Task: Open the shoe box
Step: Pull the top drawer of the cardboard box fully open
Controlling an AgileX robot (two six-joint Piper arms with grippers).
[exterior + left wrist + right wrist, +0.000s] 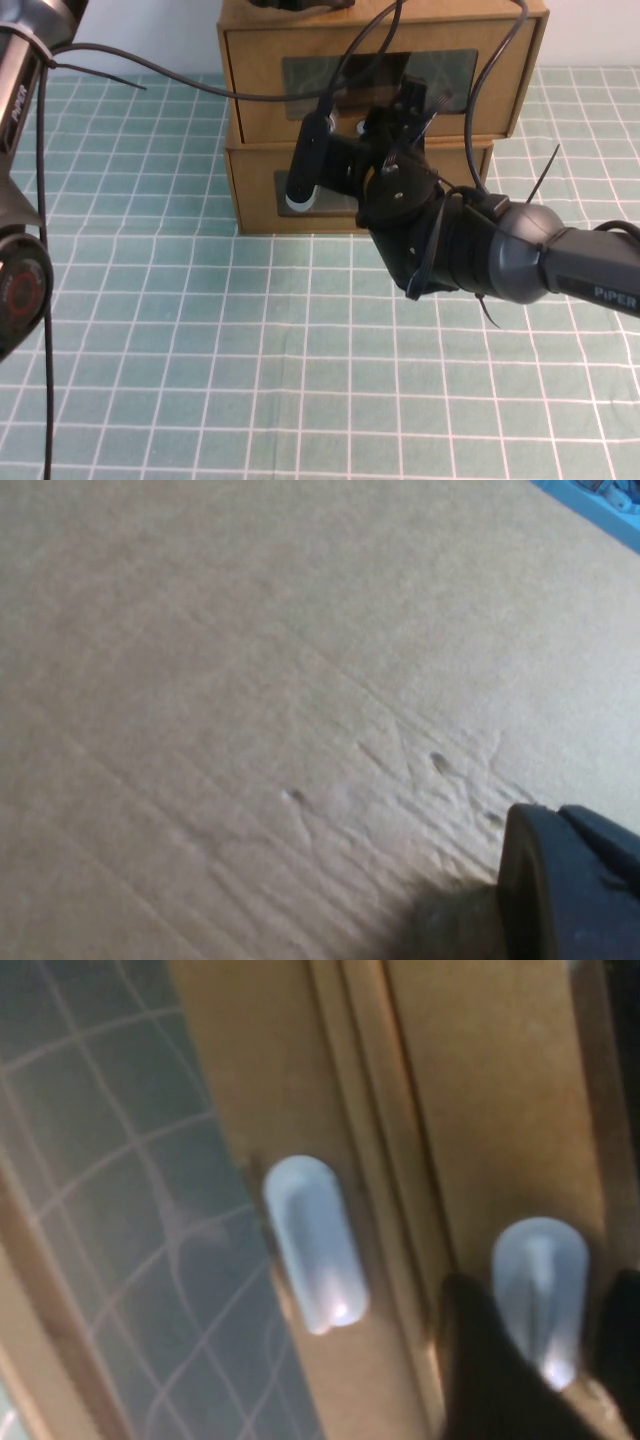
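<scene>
Cardboard shoebox [262, 70] faces right end effector [545, 1290], underlies left end effector [575, 890].

I find one brown cardboard drawer-type shoe box [262, 75] stacked on a second like it [256, 192], at the far side of the green gridded mat [200, 350]. The right gripper [420, 105] stands before their fronts, straddling a translucent plastic handle [540, 1295]. The left gripper [572, 885] is against cardboard.

Shoe boxes [262, 70]: finished in plain brown cardboard. Handles [315, 1245]: moulded in translucent bluish white. Table mat [200, 330]: coloured pale green, ruled with a white grid. Right arm [520, 262]: coated black, lettered in white.
</scene>
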